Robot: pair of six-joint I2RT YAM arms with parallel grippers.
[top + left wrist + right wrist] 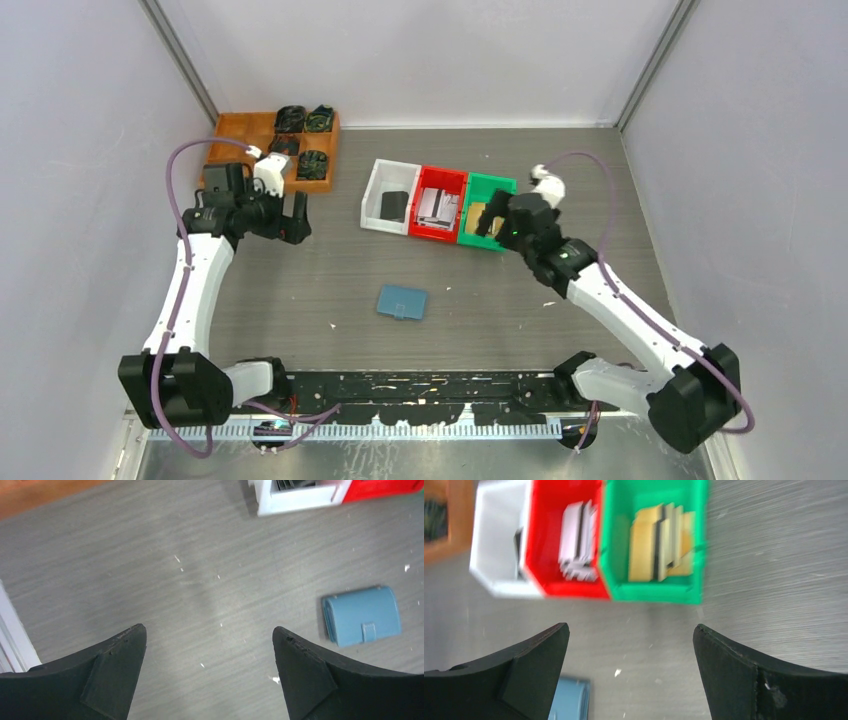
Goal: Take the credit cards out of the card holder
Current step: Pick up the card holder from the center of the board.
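Note:
The slate-blue card holder (402, 301) lies closed and flat on the grey table, tab toward the near edge; whatever it holds is hidden. It shows at the right of the left wrist view (361, 615) and at the bottom left of the right wrist view (569, 700). Gold credit cards (659, 542) lie stacked in the green bin (500, 187). My left gripper (297, 215) (208, 629) hangs open and empty over bare table, far left of the holder. My right gripper (492, 220) (631, 627) is open and empty in front of the green bin.
A white bin (378, 190) (300, 500), a red bin (440, 175) (541, 530) with pale cards and the green bin (616, 530) stand in a row at the back. A wooden tray (250, 127) with black parts sits at the back left.

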